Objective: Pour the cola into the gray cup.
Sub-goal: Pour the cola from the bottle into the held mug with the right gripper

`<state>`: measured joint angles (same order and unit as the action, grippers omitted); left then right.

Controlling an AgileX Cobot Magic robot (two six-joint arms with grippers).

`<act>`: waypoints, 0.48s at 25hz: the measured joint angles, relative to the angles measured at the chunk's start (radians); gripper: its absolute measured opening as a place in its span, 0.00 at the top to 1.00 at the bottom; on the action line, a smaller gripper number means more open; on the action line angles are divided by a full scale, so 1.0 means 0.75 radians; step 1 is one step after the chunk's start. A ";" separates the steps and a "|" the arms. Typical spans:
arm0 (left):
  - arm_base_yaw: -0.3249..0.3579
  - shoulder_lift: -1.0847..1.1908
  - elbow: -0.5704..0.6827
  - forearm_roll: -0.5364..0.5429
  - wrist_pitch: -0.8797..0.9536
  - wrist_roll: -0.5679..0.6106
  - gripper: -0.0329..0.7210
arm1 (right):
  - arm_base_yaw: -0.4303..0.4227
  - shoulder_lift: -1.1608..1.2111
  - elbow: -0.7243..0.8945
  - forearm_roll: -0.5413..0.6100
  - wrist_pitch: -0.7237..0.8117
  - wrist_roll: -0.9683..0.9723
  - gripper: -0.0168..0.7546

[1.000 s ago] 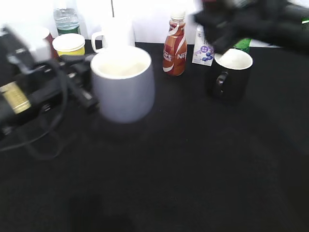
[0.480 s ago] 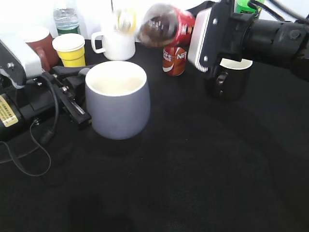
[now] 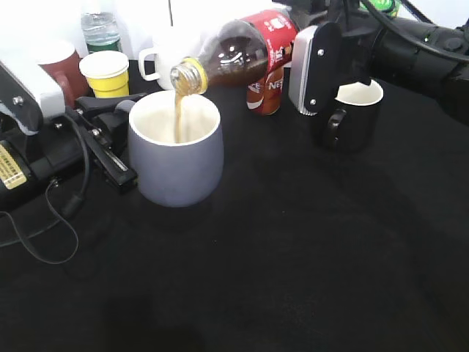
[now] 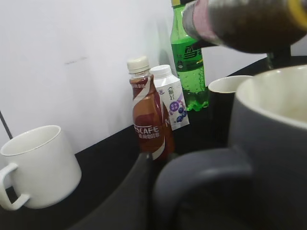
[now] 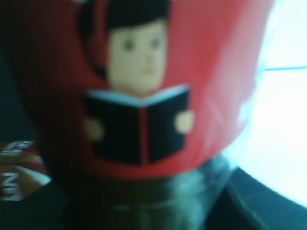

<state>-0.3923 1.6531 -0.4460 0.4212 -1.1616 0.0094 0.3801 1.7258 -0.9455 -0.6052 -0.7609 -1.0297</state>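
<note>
The cola (image 3: 242, 55) is tipped neck-down over the gray cup (image 3: 176, 161), and a brown stream falls from its mouth into the cup's white inside. My right gripper (image 3: 302, 55) is shut on the bottle's lower body, by the red label. The right wrist view shows mostly that red label (image 5: 144, 72) close up, with no fingers visible. My left gripper (image 3: 117, 143) sits at the cup's left side, shut on its handle. In the left wrist view one dark finger (image 4: 139, 191) presses against the handle (image 4: 201, 167), with the cola (image 4: 249, 24) above the rim.
A Nescafe bottle (image 3: 265, 92), a black mug (image 3: 352, 114), a white mug (image 3: 165, 62), a yellow paper cup (image 3: 105, 73) and a water bottle (image 3: 100, 26) stand along the back. The left wrist view also shows a green soda bottle (image 4: 187, 67) and a small white carton (image 4: 170, 98).
My right gripper has swung the cola left over the gray cup and tipped it further down. Cola now streams into the cup. The left gripper stays at the handle.
</note>
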 joint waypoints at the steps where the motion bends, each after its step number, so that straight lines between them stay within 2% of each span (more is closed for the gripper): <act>1: 0.000 0.000 0.000 0.000 0.000 0.000 0.89 | 0.000 0.000 0.000 0.010 -0.005 -0.033 0.45; 5: 0.000 0.000 0.000 0.000 0.000 0.000 0.89 | 0.000 0.000 0.000 0.076 -0.008 -0.119 0.47; 12: 0.000 0.000 0.001 0.008 0.001 0.001 0.89 | 0.000 0.000 0.000 0.100 -0.008 -0.166 0.47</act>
<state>-0.3923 1.6531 -0.4449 0.4275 -1.1608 0.0103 0.3801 1.7258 -0.9455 -0.5301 -0.7670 -1.1542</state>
